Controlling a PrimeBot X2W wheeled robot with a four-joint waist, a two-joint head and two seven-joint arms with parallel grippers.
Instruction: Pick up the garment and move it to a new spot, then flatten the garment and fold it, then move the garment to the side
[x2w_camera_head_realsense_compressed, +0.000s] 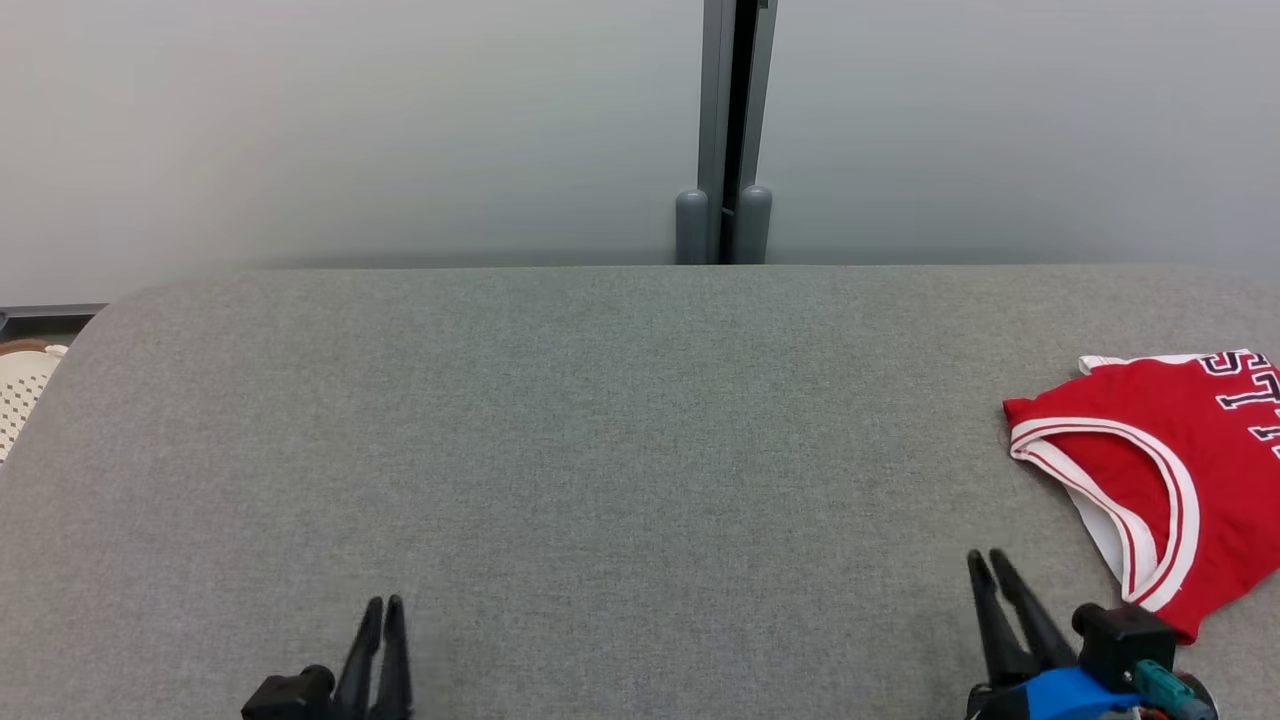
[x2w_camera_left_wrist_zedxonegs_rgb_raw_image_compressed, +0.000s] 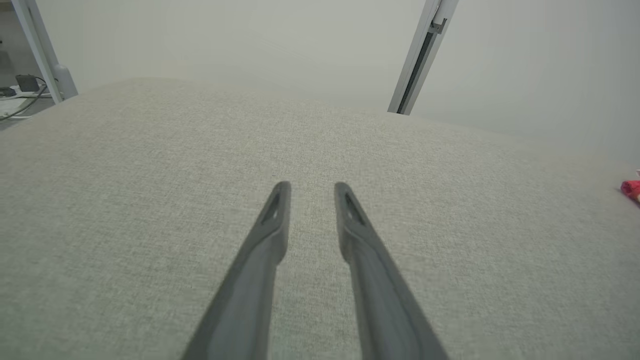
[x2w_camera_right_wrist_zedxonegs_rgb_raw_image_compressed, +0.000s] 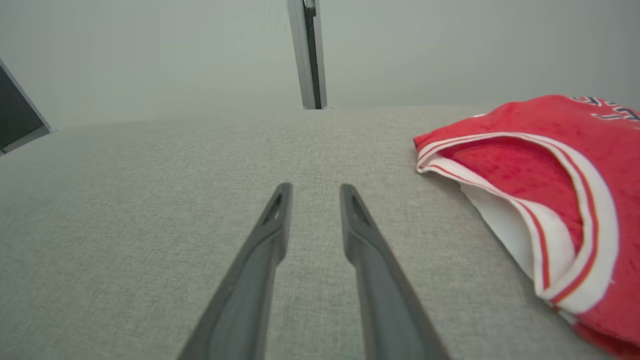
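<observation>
The garment (x2w_camera_head_realsense_compressed: 1190, 470) is a red sleeveless jersey with white and red trim and dark lettering, lying fairly smooth at the right edge of the grey fabric table (x2w_camera_head_realsense_compressed: 620, 450). In the right wrist view the garment (x2w_camera_right_wrist_zedxonegs_rgb_raw_image_compressed: 550, 185) lies to the right of my right gripper (x2w_camera_right_wrist_zedxonegs_rgb_raw_image_compressed: 315, 192), apart from it. My right gripper (x2w_camera_head_realsense_compressed: 986, 560) stands open and empty just left of the jersey's lower corner. My left gripper (x2w_camera_head_realsense_compressed: 384, 605) rests at the lower left, far from the jersey. Its fingers stand apart over bare cloth, and a sliver of the garment (x2w_camera_left_wrist_zedxonegs_rgb_raw_image_compressed: 631, 189) shows at the far right of the left wrist view, beyond my left gripper (x2w_camera_left_wrist_zedxonegs_rgb_raw_image_compressed: 312, 189).
A pale grey wall with a vertical grey post (x2w_camera_head_realsense_compressed: 735, 130) runs behind the table. A perforated cream basket (x2w_camera_head_realsense_compressed: 22, 390) sits off the table's left edge. Cables and a small device (x2w_camera_left_wrist_zedxonegs_rgb_raw_image_compressed: 22, 87) lie on a surface beyond the table's far left corner.
</observation>
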